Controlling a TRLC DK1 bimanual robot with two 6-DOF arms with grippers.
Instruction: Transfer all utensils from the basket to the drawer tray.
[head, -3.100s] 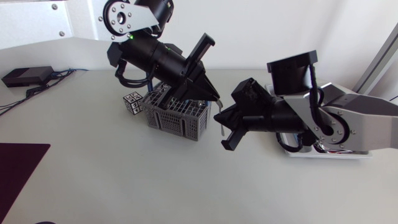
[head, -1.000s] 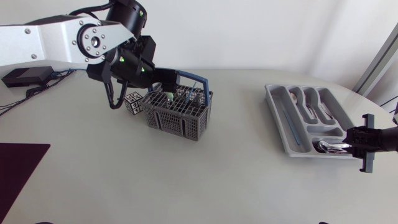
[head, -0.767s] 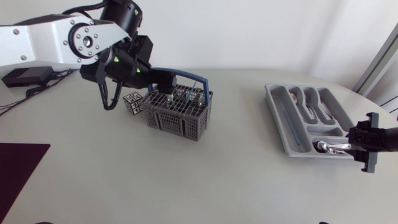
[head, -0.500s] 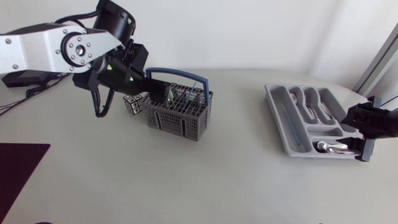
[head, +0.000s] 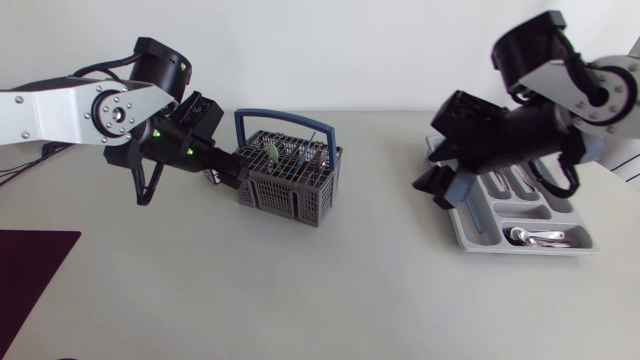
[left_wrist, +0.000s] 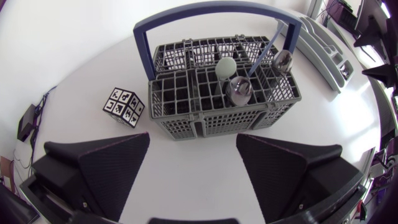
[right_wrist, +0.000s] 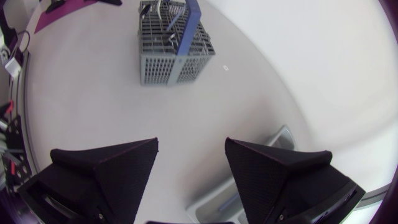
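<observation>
The grey wire basket (head: 290, 180) with a blue handle stands left of the table's middle. In the left wrist view it (left_wrist: 217, 93) holds a pale green-headed utensil (left_wrist: 225, 64), a metal spoon (left_wrist: 239, 90) and a blue-handled utensil (left_wrist: 267, 53). My left gripper (head: 226, 166) is open, raised beside the basket's left side, with its fingers (left_wrist: 106, 168) empty. The grey drawer tray (head: 470, 232) lies at the right, with a metal utensil (head: 535, 237) in its front compartment. My right gripper (head: 445, 185) hangs open and empty above the tray's left edge, facing the basket (right_wrist: 176, 43).
A small cube with black-and-white markers (left_wrist: 124, 106) sits just left of the basket, next to my left gripper. A dark purple mat (head: 30, 270) lies at the table's front left. Bare tabletop stretches between the basket and the tray.
My right gripper opened, left the metal utensil in the tray's front compartment, then rose and swung left over the tray. My left gripper drew back from over the basket to its left side.
</observation>
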